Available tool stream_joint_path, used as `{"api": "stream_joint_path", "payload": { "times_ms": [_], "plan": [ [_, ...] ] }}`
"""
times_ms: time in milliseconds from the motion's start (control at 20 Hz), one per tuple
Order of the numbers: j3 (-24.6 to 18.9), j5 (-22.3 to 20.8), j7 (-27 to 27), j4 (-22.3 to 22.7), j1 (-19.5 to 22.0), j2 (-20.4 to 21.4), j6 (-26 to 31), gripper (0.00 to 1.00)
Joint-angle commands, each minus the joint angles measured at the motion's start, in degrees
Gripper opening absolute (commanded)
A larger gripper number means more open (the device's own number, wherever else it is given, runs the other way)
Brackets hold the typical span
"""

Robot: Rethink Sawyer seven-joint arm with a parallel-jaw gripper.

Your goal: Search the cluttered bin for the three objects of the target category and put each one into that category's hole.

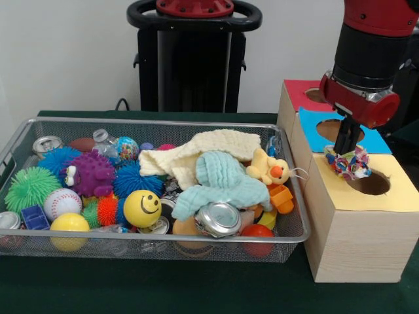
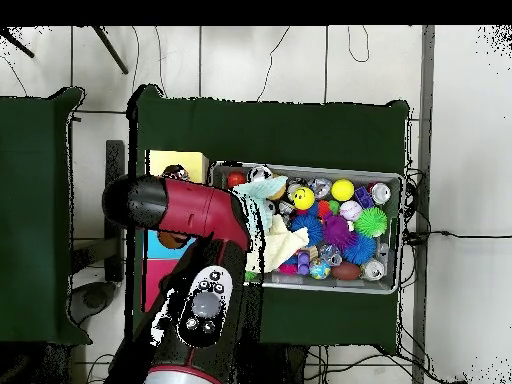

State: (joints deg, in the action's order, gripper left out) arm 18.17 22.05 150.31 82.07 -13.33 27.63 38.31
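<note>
My gripper [image 1: 347, 162] is shut on one printed fabric piece [image 1: 351, 165], whitish with red, blue and green blotches. It holds the piece just above the pale yellow panel, at the left edge of the round hole [image 1: 371, 184] in the largest wooden box [image 1: 357, 229]. The wire mesh bin [image 1: 131, 122] stands to the left, full of toys. I see no other printed fabric piece in it; any others are hidden. In the overhead view my arm [image 2: 190, 210] covers the gripper and most of the boxes, beside the bin [image 2: 401, 230].
The blue-panelled box [image 1: 310, 124] and the red-panelled box [image 1: 298, 91] stand behind the yellow one. The bin holds a cream cloth [image 1: 203, 147], a mint cloth [image 1: 222, 180], a purple monster [image 1: 88, 173], a duck [image 1: 272, 169], a smiley ball [image 1: 142, 208], cans and spiky balls.
</note>
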Motion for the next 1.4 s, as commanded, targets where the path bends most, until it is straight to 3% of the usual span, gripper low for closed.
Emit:
{"api": "stream_joint_path", "payload": {
  "times_ms": [50, 450, 1400],
  "plan": [
    [-6.6, 0.7, 6.1, 3.5, 1.3, -3.8, -2.2, 0.0],
    [-6.1, 1.1, 6.7, 0.6, 1.4, -3.1, 1.5, 0.0],
    [-5.9, 2.1, 8.9, -8.0, 1.5, -8.2, 4.4, 0.0]
  ]
}}
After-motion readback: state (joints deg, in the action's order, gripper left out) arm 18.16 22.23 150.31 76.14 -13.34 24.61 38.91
